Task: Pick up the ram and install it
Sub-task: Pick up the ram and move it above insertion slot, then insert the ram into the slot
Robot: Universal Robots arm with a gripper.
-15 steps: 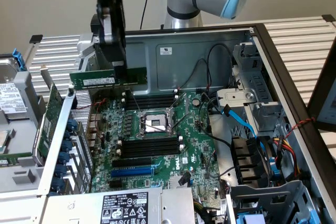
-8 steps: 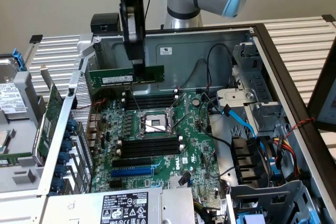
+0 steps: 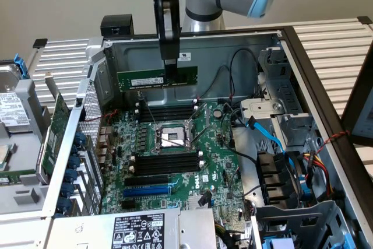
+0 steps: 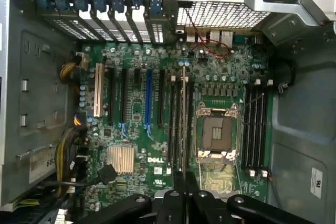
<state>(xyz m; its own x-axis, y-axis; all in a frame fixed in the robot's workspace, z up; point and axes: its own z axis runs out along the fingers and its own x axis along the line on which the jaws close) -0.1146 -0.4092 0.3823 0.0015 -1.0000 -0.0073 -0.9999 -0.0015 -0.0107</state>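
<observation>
The ram (image 3: 145, 79), a long dark-green stick with a white label strip, hangs level above the motherboard (image 3: 218, 161) inside the open computer case. My gripper (image 3: 169, 73) comes down from above and is shut on the stick toward its end at the exterior view's right. In the wrist view the ram (image 4: 184, 114) appears edge-on, running out from my gripper (image 4: 185, 182) over the long black slots (image 4: 174, 129) beside the CPU socket (image 4: 216, 132). More empty black slots (image 3: 166, 111) lie on the far side of the socket, and another bank (image 3: 165, 161) on the near side.
A larger green expansion card (image 3: 57, 129) stands outside the case wall at the exterior view's left, beside a hard drive (image 3: 13, 109). Blue and black cables (image 3: 265, 132) and a drive cage crowd the exterior view's right. The power supply (image 3: 140, 231) sits at the front.
</observation>
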